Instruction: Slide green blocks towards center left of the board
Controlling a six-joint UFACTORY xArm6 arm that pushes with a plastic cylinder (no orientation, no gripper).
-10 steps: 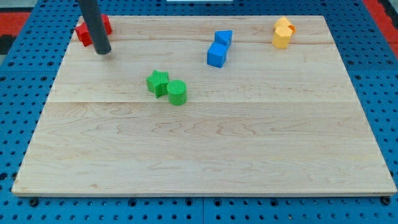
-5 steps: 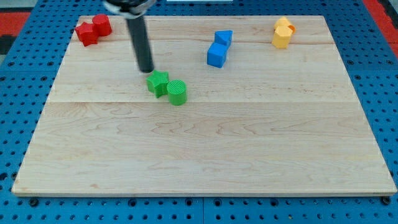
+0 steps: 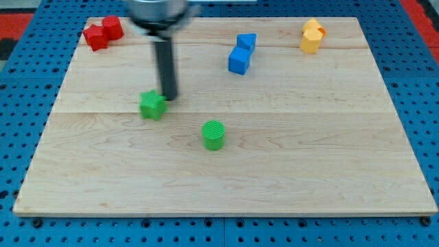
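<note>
A green star-shaped block [image 3: 152,105] lies left of the board's middle. My tip [image 3: 169,97] stands right beside it, at its upper right, touching or nearly touching it. A green cylinder [image 3: 214,134] stands apart from it, near the board's centre, to the lower right of my tip. The dark rod rises from the tip toward the view's top.
Two red blocks [image 3: 101,31] sit at the board's top left corner. Two blue blocks [image 3: 241,53] sit at top centre right. Two yellow blocks [image 3: 312,36] sit at the top right. The wooden board [image 3: 226,185] lies on a blue pegboard.
My tip moved right and down from the red blocks into the green pair. The green star slid left and down. The green cylinder slid right and down, away from the star.
</note>
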